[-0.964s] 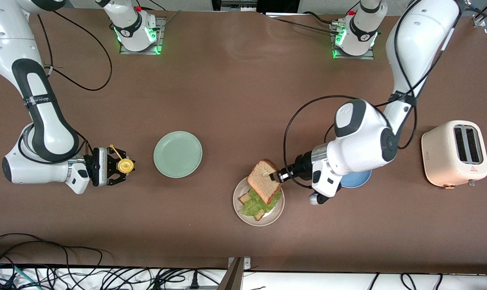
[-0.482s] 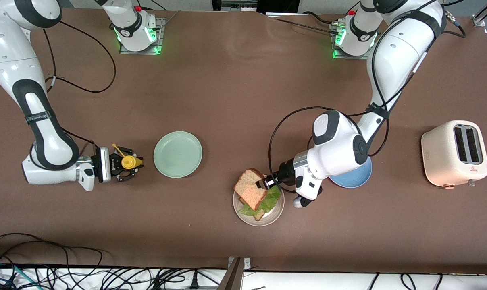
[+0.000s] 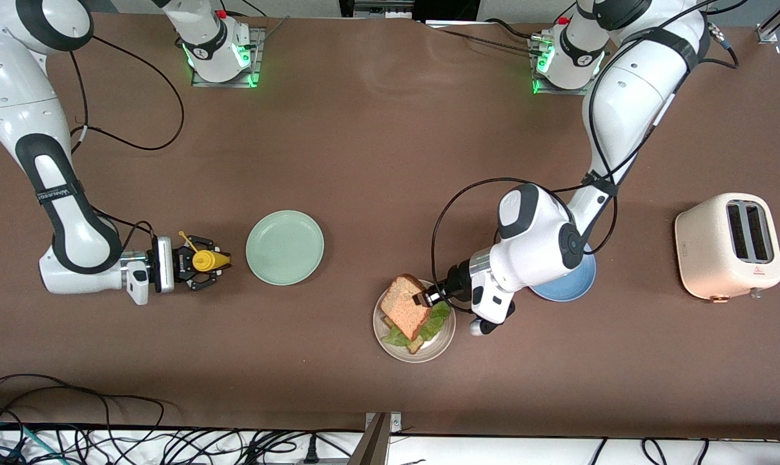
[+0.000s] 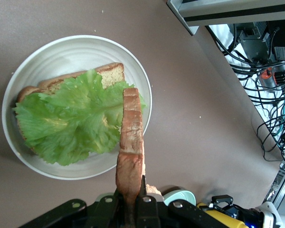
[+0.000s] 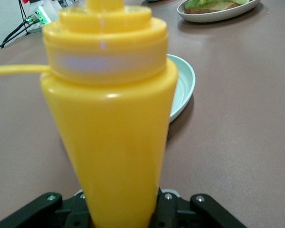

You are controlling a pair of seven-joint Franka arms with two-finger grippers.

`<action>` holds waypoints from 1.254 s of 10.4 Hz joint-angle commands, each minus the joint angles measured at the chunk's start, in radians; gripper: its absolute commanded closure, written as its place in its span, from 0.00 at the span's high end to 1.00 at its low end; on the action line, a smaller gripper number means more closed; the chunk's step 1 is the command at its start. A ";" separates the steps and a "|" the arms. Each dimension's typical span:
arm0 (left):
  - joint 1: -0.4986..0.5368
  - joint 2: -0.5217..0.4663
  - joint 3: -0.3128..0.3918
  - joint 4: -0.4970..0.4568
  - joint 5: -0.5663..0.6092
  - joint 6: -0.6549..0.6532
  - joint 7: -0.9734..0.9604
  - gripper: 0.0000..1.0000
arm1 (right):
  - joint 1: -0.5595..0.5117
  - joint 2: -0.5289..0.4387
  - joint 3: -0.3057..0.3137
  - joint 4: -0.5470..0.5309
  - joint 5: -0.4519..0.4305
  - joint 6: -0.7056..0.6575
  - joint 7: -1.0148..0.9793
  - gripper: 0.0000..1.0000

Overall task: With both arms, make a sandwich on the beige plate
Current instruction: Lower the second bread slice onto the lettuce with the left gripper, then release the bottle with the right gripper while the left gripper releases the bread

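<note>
The beige plate (image 3: 440,345) holds a bottom slice of brown toast (image 4: 109,72) under a ruffled green lettuce leaf (image 3: 436,320). My left gripper (image 3: 423,298) is shut on a second toast slice (image 3: 405,306), held tilted just over the lettuce; the left wrist view shows this slice (image 4: 131,152) edge-on between the fingers above the leaf (image 4: 71,116) and the plate (image 4: 133,71). My right gripper (image 3: 199,261) is shut on a yellow squeeze bottle (image 3: 209,260), low at the right arm's end of the table beside the mint-green plate (image 3: 285,247). The bottle (image 5: 109,114) fills the right wrist view.
A blue plate (image 3: 567,287) lies partly under the left arm's wrist. A cream toaster (image 3: 729,247) stands at the left arm's end of the table. Cables run along the table edge nearest the front camera.
The left gripper brought the toast slice down and over the lettuce on the beige plate. The right gripper moved the yellow bottle a little toward the mint-green plate and lower.
</note>
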 commanded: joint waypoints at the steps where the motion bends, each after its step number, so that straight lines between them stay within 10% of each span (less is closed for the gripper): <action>1: -0.039 0.032 0.033 0.030 -0.022 0.062 0.028 0.00 | -0.037 0.016 0.025 0.016 0.016 -0.018 -0.005 1.00; 4: -0.042 0.032 0.037 0.028 -0.023 0.066 0.027 0.20 | -0.049 0.016 0.023 0.022 0.014 -0.044 -0.010 1.00; 7: -0.034 0.023 0.040 0.028 -0.019 0.057 0.022 0.90 | -0.066 0.010 0.020 0.022 -0.001 -0.079 -0.008 1.00; 13: -0.043 0.022 0.111 0.038 -0.019 0.053 0.031 0.94 | -0.068 -0.078 -0.061 0.114 -0.194 -0.167 -0.046 1.00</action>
